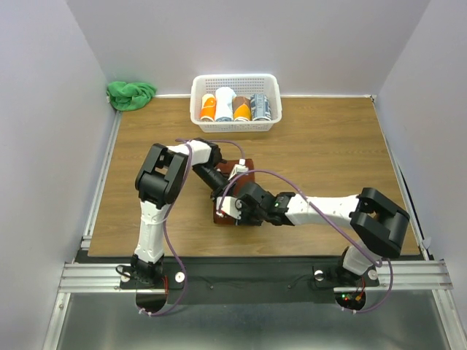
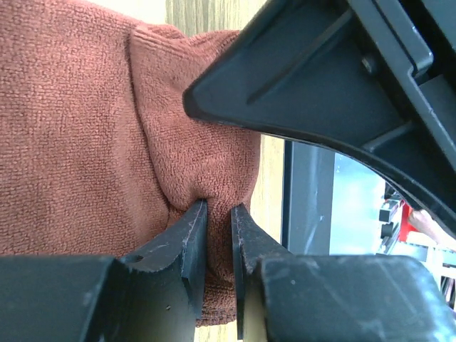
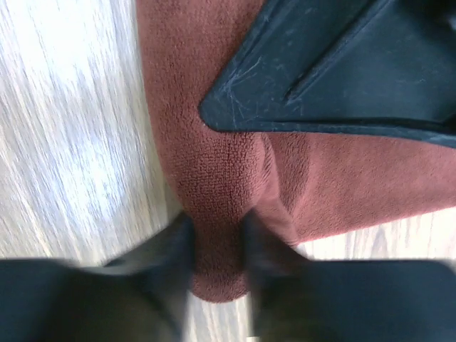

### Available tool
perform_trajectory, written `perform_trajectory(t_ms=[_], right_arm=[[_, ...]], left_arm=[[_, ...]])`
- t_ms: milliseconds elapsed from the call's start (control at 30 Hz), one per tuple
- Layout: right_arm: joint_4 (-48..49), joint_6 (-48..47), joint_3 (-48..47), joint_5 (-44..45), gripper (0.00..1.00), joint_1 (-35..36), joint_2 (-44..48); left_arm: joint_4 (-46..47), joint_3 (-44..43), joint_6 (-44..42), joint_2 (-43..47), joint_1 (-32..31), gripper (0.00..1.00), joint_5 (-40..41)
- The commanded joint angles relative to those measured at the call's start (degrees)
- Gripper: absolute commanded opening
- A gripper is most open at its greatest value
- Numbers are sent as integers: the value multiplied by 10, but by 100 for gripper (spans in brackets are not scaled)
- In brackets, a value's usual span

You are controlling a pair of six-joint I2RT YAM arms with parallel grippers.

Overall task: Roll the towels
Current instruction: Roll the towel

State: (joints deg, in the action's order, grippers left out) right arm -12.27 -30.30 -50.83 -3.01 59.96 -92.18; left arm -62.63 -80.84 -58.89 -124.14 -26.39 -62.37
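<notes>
Two pincers on the reddish-brown towel (image 1: 246, 165) at the centre of the tabletop (image 1: 328, 160)

The left pincer (image 2: 219, 210) is clenched on a pinched fold of the cloth. The right pincer (image 3: 217, 239) straddles a ridge at the towel's edge, but blur hides whether it has clamped. The green towel (image 1: 131, 95) lies bunched at the upper left, near the basket (image 1: 235, 78). To roll well, both pincers should probably hold the same edge, lift it only slightly, and turn it over together, keeping the cloth taut so the roll starts tight and straight.
</notes>
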Motion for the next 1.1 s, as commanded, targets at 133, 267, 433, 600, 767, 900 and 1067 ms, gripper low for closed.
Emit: perform_trajectory(t_ms=[133, 267, 433, 600, 767, 900, 1067], right_arm=[[-2, 1, 36, -54, 1, -3, 24], [-70, 7, 14, -126, 0, -25, 25], [-168, 16, -19, -207, 1, -47, 25], [-217, 43, -51, -281, 1, -85, -4], [-262, 68, -103, -357, 1, -124, -59], [-301, 72, -149, -434, 1, -150, -121], [-343, 63, -200, -505, 1, -187, -192]], left_arm=[[66, 16, -24, 20, 20, 22, 121], [67, 31, -24, 73, 37, 42, 114], [78, 53, -20, 137, 72, 56, 114], [92, 76, -22, 190, 120, 60, 110], [157, 122, 4, 278, 188, 61, 102], [251, 208, 49, 408, 200, 64, 144], [335, 333, 44, 602, 128, 72, 250]])
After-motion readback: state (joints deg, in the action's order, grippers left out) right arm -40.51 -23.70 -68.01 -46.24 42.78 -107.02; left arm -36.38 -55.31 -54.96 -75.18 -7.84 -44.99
